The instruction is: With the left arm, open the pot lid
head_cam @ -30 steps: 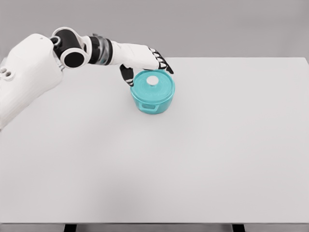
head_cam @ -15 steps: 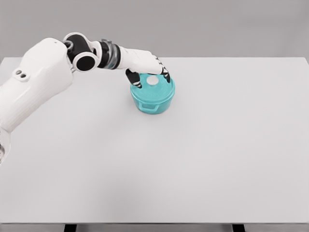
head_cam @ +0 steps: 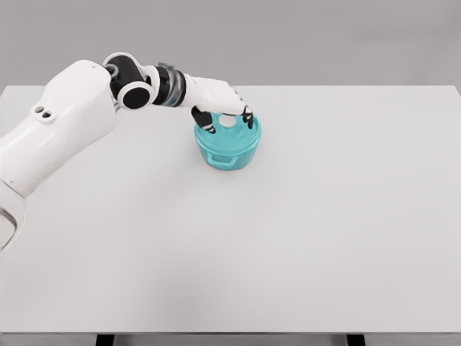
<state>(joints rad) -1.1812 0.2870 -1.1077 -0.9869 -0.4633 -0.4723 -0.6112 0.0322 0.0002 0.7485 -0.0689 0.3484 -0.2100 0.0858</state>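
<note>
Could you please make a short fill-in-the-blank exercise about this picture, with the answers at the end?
1. The pot has the colour ____.
2. The pot's lid is still ____ the pot.
3. The ____ hand reaches over the lid's white knob.
4. The pot stands on a ____ table.

Missing words: teal; on; left; white

A wide white table (head_cam: pixel 302 238) on dark legs stands before a plain grey wall (head_cam: pixel 324 40).
</note>
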